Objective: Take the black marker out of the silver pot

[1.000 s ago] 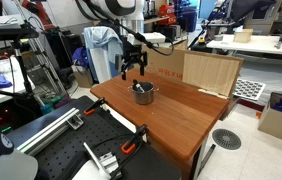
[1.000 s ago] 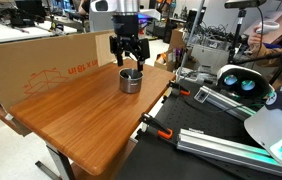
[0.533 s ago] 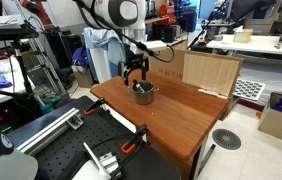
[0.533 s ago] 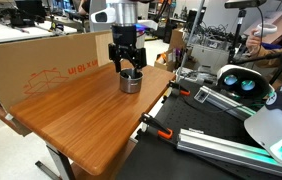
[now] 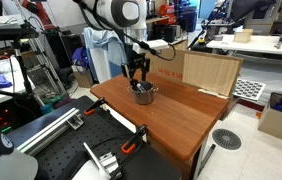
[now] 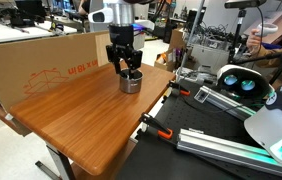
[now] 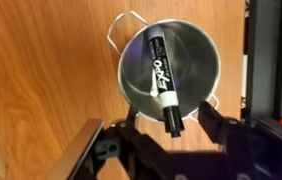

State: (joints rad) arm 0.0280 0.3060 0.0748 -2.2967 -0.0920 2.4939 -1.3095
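Observation:
The silver pot [image 7: 171,65] stands on the wooden table, also seen in both exterior views [image 5: 144,95] [image 6: 129,82]. The black marker [image 7: 162,80] leans inside it, its whitish band and black end poking over the rim toward my gripper. My gripper [image 7: 167,120] is open, its two fingers either side of the marker's upper end without gripping it. In both exterior views the gripper [image 5: 137,80] [image 6: 126,70] hangs straight down at the pot's mouth.
The wooden tabletop [image 5: 181,115] [image 6: 81,115] is edged by cardboard panels [image 5: 209,72] [image 6: 36,60]. Orange clamps [image 6: 159,128] hold metal rails to the black surface beside the table. Metal frames and equipment stand beside the table [image 5: 41,125] [image 6: 231,95].
My gripper has moved down toward the pot, from above it to its mouth. The pot and marker have not moved.

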